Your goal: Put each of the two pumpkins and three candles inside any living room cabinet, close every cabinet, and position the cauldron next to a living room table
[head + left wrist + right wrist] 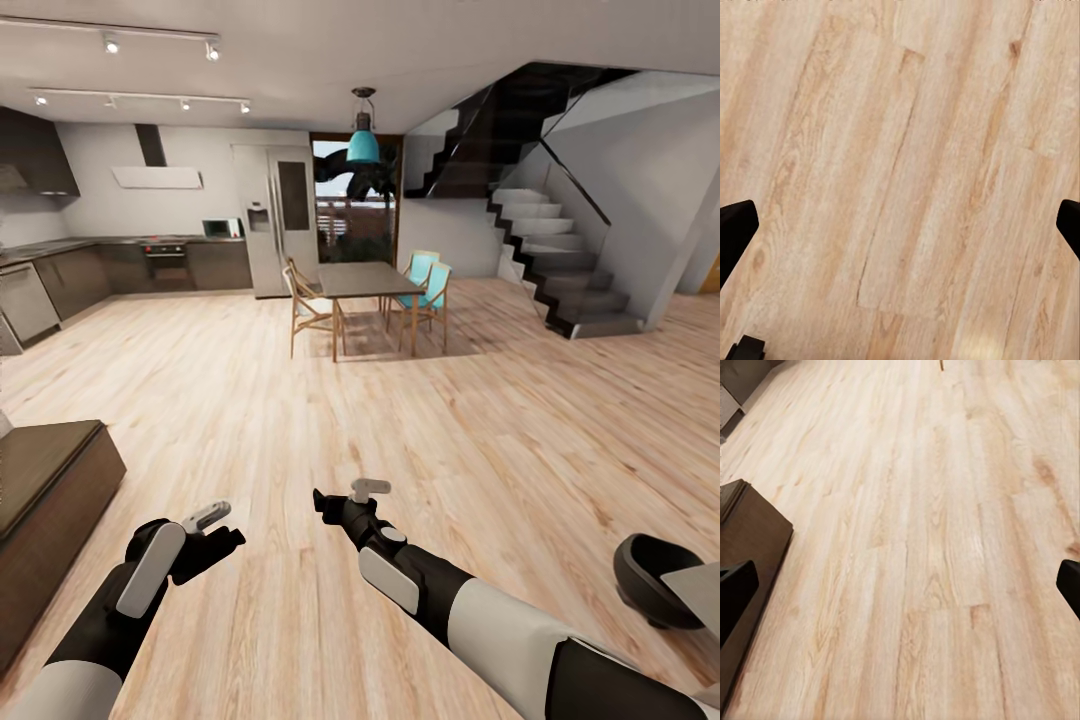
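Both my arms hang low over the pale wood floor. My left gripper [222, 545] is open; in the left wrist view its gripper [900, 225] has dark fingertips [735, 229] wide apart over bare planks. My right gripper [325, 502] is open too, and in its wrist view that gripper [900, 585] holds nothing. The black cauldron [652, 580] sits on the floor at the lower right, touching or just beside the pale grey table corner [702, 592]. The dark brown cabinet [50, 500] stands at the lower left, and the cabinet [750, 540] edge shows in the right wrist view. The pumpkins and candles are out of view.
A dark dining table [365, 280] with wooden and teal chairs stands mid-room. The kitchen counters [120, 265] and fridge [280, 215] line the far wall. A staircase [560, 260] rises at the right. Wide open floor lies ahead.
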